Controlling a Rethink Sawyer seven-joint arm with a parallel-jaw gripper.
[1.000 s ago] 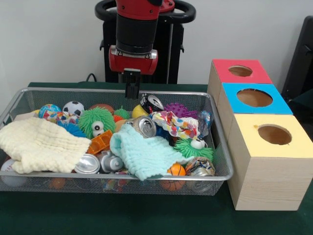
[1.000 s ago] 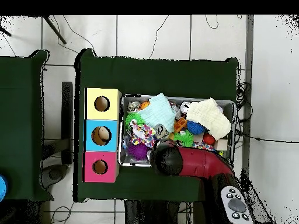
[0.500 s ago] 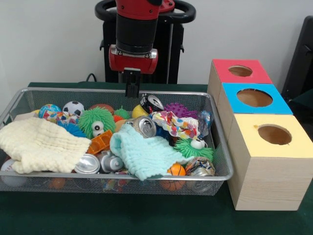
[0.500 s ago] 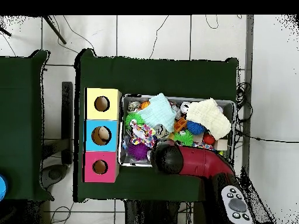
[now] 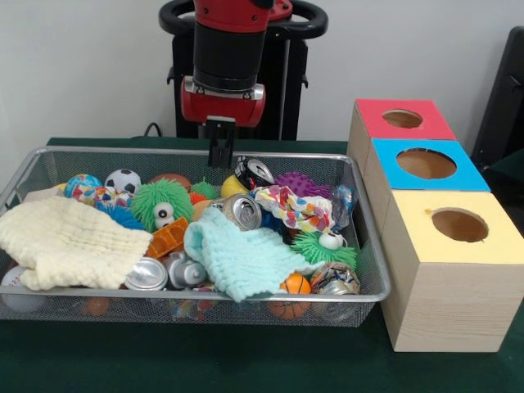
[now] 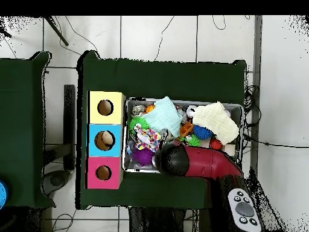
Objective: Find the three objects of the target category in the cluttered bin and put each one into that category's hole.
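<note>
Gripper [image 5: 221, 155], seemingly closed, above wire-mesh bin [image 5: 370, 246]

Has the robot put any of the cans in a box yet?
Not that I can see. The gripper hangs above the far side of the bin, carrying nothing. At least three cans lie among the toys: one by the mint cloth, one dark one behind it, one at the front. So sorting remains.

Silver mesh bin [image 5: 368, 237]; cream cloth [image 5: 70, 241], mint cloth [image 5: 241, 260], green fuzzy toy [image 5: 161, 203], black-and-white ball [image 5: 123, 180].
</note>
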